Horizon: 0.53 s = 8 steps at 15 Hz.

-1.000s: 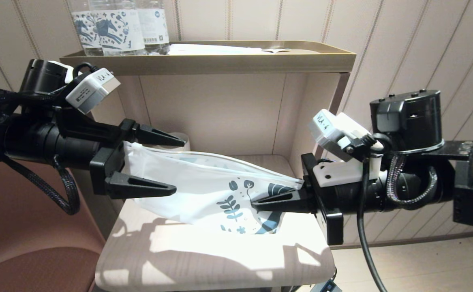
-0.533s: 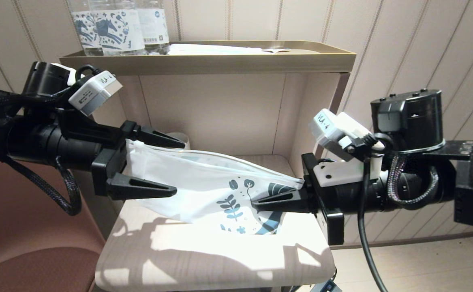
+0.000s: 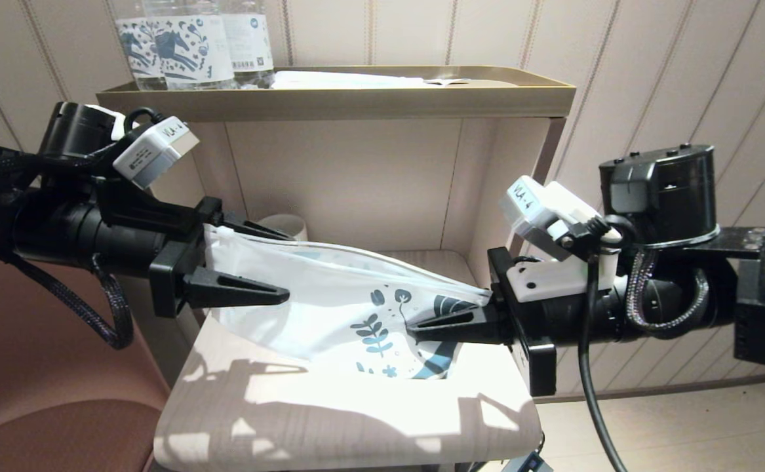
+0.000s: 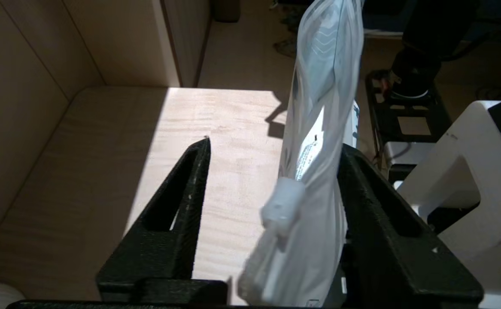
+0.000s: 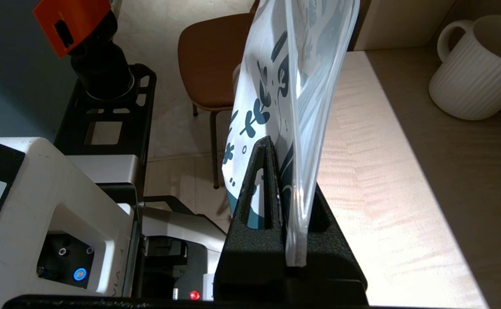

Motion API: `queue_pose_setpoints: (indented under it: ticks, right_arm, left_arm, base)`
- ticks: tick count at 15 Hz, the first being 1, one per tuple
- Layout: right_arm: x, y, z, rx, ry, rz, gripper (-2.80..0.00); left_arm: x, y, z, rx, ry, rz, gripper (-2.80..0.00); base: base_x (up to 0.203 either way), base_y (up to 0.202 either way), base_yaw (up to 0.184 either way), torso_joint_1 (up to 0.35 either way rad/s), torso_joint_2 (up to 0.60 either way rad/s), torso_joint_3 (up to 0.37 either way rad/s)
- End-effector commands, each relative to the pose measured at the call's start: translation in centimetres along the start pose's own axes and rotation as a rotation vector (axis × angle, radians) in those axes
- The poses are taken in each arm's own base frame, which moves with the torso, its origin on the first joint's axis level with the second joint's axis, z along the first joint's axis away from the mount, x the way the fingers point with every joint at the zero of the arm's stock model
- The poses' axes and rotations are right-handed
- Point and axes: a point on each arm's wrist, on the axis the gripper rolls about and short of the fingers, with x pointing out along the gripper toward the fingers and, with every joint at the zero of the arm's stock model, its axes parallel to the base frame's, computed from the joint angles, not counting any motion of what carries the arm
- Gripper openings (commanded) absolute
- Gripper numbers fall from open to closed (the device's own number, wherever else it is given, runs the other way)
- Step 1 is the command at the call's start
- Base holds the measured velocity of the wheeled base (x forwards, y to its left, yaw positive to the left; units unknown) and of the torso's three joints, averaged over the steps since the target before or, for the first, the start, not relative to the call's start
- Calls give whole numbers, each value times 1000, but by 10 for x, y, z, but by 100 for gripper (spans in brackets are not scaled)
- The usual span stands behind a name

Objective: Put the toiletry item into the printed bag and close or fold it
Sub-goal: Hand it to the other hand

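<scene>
The printed bag (image 3: 330, 295) hangs stretched between my two grippers above the lower shelf (image 3: 356, 419). My right gripper (image 3: 415, 330) is shut on its blue-leaf end (image 5: 259, 111), with the zip edge pinched between the jaws. My left gripper (image 3: 287, 265) is open around the plain end, where the white zip slider (image 4: 282, 206) sits between the fingers. There the bag (image 4: 319, 86) rests against one finger (image 4: 374, 201) and stands apart from the other (image 4: 181, 193). A thin white printed strip (image 4: 309, 150), apparently the toiletry item, shows through the bag's wall.
A white ribbed mug (image 5: 473, 73) stands at the back of the lower shelf, behind the bag. Above, a gold tray (image 3: 336, 98) carries blue-printed water bottles (image 3: 185, 46) and a flat white packet (image 3: 349, 80). A brown chair (image 3: 48, 393) is to the left.
My left gripper's fingers have drawn closer together around the bag's slider end. The right gripper keeps its hold, unmoved.
</scene>
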Motion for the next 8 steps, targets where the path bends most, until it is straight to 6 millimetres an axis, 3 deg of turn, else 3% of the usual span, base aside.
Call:
queue_pose_setpoints:
  ticks: [1,8]
  right_arm:
    - [1,0,0,-2,-1,5,-280]
    - [0,0,0,-2,-2,4,-280]
  left_arm:
    - [0,0,0,4,-4,-5,-280]
    - [0,-4,-2,-5,-26,-35,-280]
  base:
    - [0,0,0,0,0,0]
    - [0,0,0,0,0,0]
